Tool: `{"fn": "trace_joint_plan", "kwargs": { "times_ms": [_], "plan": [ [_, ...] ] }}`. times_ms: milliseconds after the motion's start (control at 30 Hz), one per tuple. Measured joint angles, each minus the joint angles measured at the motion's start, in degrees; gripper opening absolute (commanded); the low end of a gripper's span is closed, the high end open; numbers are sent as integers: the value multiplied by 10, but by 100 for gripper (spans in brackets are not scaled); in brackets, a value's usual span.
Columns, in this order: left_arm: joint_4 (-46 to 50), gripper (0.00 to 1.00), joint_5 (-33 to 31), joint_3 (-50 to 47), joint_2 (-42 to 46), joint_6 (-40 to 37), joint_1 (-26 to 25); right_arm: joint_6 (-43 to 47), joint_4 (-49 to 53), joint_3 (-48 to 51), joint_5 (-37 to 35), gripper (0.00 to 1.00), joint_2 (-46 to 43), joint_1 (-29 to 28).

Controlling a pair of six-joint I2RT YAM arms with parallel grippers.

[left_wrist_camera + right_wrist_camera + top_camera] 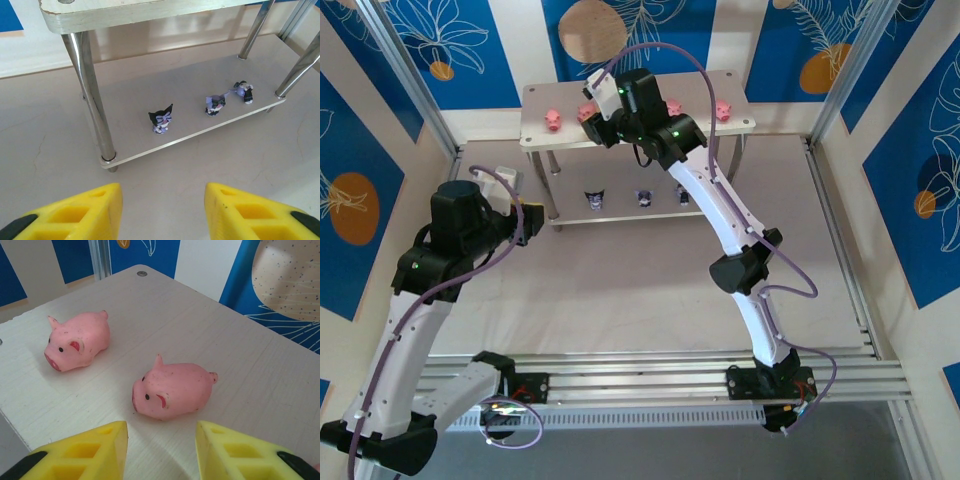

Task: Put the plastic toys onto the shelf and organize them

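Three dark figurines (161,119) stand on the shelf's (535,141) lower board and pink pigs (172,390) on top. The right gripper (161,442) and left gripper (163,207) are both spread and empty. Placement seems nearly finished.

Grey table (620,300), blue wall panels (470,70) (leaf print)

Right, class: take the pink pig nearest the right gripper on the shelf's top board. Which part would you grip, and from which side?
Probably the pink pig at its rounded mid-body, the right gripper coming from above, a finger on each flank. It stands upright on the top board, back exposed, ears and snout too small to hold.
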State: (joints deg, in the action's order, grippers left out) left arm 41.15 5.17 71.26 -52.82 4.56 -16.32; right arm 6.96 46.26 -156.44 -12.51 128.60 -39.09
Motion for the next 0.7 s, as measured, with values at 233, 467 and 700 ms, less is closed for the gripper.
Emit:
{"fn": "trace_joint_plan", "kwargs": {
  "times_ms": [233, 467, 700],
  "plan": [
    [0, 48, 4, -4, 1, 0, 4, -26, -17, 0, 3, 44, 0, 0],
    [-5, 48, 5, -2, -3, 0, 8, -49, -61, 5, -2, 51, -17, -4],
    [-17, 48, 19, 22, -26, 0, 11, -52, -103, 3, -32, 51, -26, -21]
  ]
}}
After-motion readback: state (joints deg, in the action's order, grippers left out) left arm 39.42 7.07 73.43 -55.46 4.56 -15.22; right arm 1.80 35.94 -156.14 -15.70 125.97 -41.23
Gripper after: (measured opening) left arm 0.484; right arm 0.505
